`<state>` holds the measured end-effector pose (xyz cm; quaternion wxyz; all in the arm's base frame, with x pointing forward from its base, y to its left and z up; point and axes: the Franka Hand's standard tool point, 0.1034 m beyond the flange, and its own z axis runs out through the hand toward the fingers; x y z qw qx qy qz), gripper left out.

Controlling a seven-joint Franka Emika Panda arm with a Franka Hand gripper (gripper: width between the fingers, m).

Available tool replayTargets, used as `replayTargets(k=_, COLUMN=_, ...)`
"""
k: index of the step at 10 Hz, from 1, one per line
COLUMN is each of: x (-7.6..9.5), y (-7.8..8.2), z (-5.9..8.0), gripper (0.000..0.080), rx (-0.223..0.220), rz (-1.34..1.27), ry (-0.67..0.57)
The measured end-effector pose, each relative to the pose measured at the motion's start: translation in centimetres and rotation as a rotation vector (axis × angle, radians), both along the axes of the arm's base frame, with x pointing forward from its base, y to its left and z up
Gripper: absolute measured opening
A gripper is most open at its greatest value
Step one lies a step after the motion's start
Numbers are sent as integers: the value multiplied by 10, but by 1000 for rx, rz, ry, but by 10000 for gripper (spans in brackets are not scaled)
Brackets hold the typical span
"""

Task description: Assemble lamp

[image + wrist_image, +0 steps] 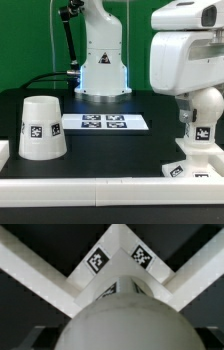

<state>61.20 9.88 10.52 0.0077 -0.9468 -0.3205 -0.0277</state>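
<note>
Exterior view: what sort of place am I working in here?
Most likely a robotics lab bench. A fixed arm stands at the back of a black table, a marker board lies flat on it, and the white shade carries square tags.

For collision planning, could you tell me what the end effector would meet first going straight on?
The end effector points down astride the bulb. Going straight on, it would probably meet the bulb first, though depth is unclear.
</note>
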Motion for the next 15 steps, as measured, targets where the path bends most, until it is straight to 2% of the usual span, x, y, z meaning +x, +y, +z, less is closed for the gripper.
replayTargets(k=3, x=0, y=1, z=0, gripper=576, rx=10, rz=-161, ry=6)
replayTargets(k=5, x=-3, y=3, z=3, gripper=576, rx=27, rz=-434, ry=3)
replayTargets(k=8, x=-11, y=5, z=-1, gripper=576, rx=53, rz=-854, ry=35)
replayTargets(k=14, x=-11, y=5, z=-1, gripper=576, rx=91, rz=-1207, ry=68)
replayTargets(k=15, x=-12, y=5, z=0, gripper=576, rx=117, rz=-1394, ry=90)
